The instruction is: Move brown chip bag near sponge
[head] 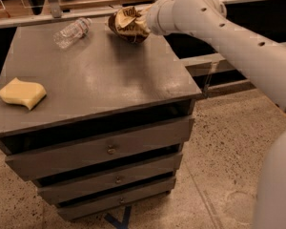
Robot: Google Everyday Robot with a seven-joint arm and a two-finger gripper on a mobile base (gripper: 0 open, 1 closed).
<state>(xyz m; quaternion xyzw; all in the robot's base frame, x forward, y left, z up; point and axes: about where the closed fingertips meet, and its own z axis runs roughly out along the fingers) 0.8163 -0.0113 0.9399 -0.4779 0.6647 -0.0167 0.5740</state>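
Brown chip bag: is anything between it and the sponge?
Nothing visible does. The gripper is at the brown chip bag on the table top's far right; the sponge lies at the near left. The water bottle lies at the far left, off the diagonal between them.

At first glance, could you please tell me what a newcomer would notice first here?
The big white arm reaches in from the right, its gripper against the brown chip bag at the far edge of the grey drawer cabinet. The pale yellow sponge sits at the near left corner, far from the bag, and a clear water bottle lies on its side at the far left.
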